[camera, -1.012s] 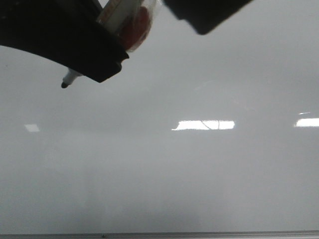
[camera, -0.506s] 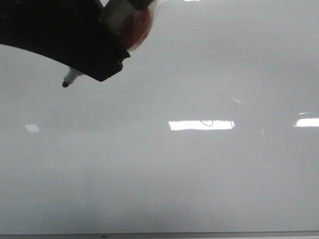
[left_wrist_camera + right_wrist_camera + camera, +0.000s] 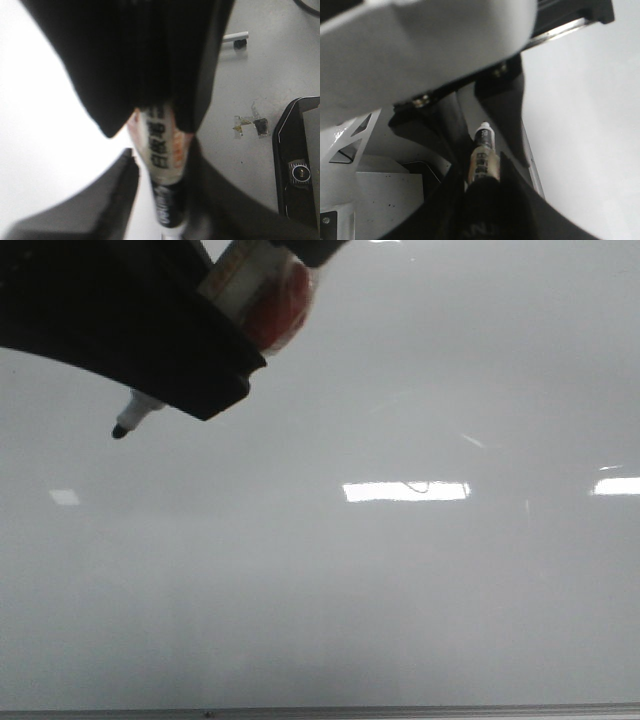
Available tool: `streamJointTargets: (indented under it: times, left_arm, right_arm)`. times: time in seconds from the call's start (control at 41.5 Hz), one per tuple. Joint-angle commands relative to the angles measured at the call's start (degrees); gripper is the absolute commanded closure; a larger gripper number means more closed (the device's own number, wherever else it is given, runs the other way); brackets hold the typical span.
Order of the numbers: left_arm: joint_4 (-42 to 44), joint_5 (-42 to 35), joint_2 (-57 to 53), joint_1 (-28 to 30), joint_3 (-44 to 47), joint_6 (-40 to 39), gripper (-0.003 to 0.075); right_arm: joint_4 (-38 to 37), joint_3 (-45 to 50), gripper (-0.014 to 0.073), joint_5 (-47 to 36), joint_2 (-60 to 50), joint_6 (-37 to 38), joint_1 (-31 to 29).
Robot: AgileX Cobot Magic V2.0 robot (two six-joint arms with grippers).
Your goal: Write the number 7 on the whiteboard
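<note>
My right pincer point(image 3: 150, 390) grips the white black-tipped marker point(image 3: 130, 418), tip above the glossy pale whiteboard point(image 3: 400, 590). No stroke shows clearly; next I judge the tip must touch down. My left pincer's state I cannot tell.

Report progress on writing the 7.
Done: the right gripper grips the marker, cap off, black tip exposed. In hand: the tip hangs over the whiteboard; contact cannot be judged. Left: the whole 7; only a faint small mark shows in the glare.

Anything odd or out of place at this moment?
Nothing looks damaged or spilled. The right gripper holds the marker tilted, tip near the whiteboard, which shows only glare patches and a faint dark mark.
</note>
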Motion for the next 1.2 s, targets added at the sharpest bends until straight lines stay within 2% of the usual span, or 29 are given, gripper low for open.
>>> streamJointTargets:
  times: [0.0, 0.048, 0.096, 0.12, 0.337, 0.41, 0.458, 0.578, 0.627, 0.795, 1.181]
  left_arm:
    - [0.2, -7.0, -1.7, -0.1, -1.8, -1.5, 0.0188]
    - [0.2, -6.5, -2.1, -0.1, -1.7, -1.5, 0.0085]
    - [0.2, -5.9, -2.8, -0.1, -1.7, -1.5, 0.0024]
    - [0.1, -5.4, -3.3, -0.1, -1.7, -1.7, 0.0018]
    - [0.0, 0.5, -10.7, -0.1, 0.1, -4.7, 0.0157]
    - [-0.1, 1.7, -14.4, -0.1, 2.5, -5.4, 0.0247]
    - [-0.2, 2.2, -16.8, -0.1, 4.6, -6.3, 0.0336]
    - [-4.0, 2.4, -25.3, -0.1, 11.2, -6.3, 0.0648]
    - [-5.6, 2.4, -28.3, -0.1, 13.1, -6.3, 0.0738]
    - [-8.5, 2.4, -34.3, -0.1, 16.2, -6.3, 0.0741]
    - [-8.9, 2.4, -35.0, -0.1, 16.3, -6.3, 0.0741]
  right_arm:
    - [2.7, -1.8, 0.0662, 1.2, -1.1, -0.7, -0.8]
    - [2.7, -1.8, 0.0662, 1.2, -1.1, -0.7, -1.6]
    - [2.7, -1.8, 0.0662, 1.2, -1.1, -0.7, -2.7]
    - [2.7, -1.8, 0.0662, 1.2, -1.1, -0.7, -3.6]
    - [2.7, -1.8, 0.0662, 0.5, -1.1, -0.7, -9.6]
    - [2.7, -1.8, 0.0662, -0.6, -1.1, -0.7, -10.6]
    - [2.7, -1.8, 0.0662, -1.6, -1.1, -0.7, -10.8]
    - [2.7, -1.8, 0.0662, -3.5, -1.1, -0.7, -10.8]
    - [2.7, -1.8, 0.0662, -3.6, -1.1, -0.7, -10.8]
    - [2.7, -1.8, 0.0662, -3.5, -1.1, -0.7, -10.8]
    - [3.9, -1.8, 0.0662, -5.2, -1.1, -0.7, -10.8]
